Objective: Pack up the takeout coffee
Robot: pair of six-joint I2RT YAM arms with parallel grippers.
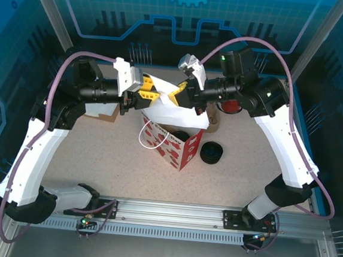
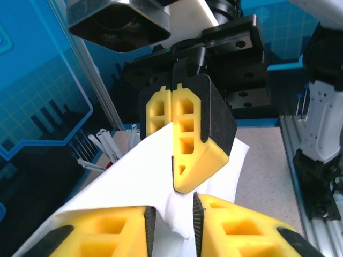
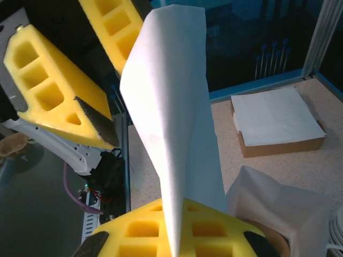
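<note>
A white napkin (image 1: 176, 114) hangs above the red-and-white paper bag (image 1: 168, 147) at the table's middle. My right gripper (image 1: 179, 93) is shut on the napkin (image 3: 171, 107), which rises from between its yellow fingers (image 3: 214, 230). My left gripper (image 1: 146, 90) faces it, open, its pads standing apart on either side of the napkin's lower corner (image 2: 182, 214). In the left wrist view the right gripper (image 2: 174, 160) is pinched on the sheet. A round black lid (image 1: 181, 135) shows in the bag's open mouth, likely the takeout coffee; the cup body is hidden.
A flat cardboard box of folded napkins (image 1: 105, 114) (image 3: 278, 120) sits left of the bag. A loose stack of black lids (image 1: 211, 152) lies right of it. The bag's white handle (image 1: 143, 135) loops out at its left. Bare tabletop (image 1: 96, 164) lies in front.
</note>
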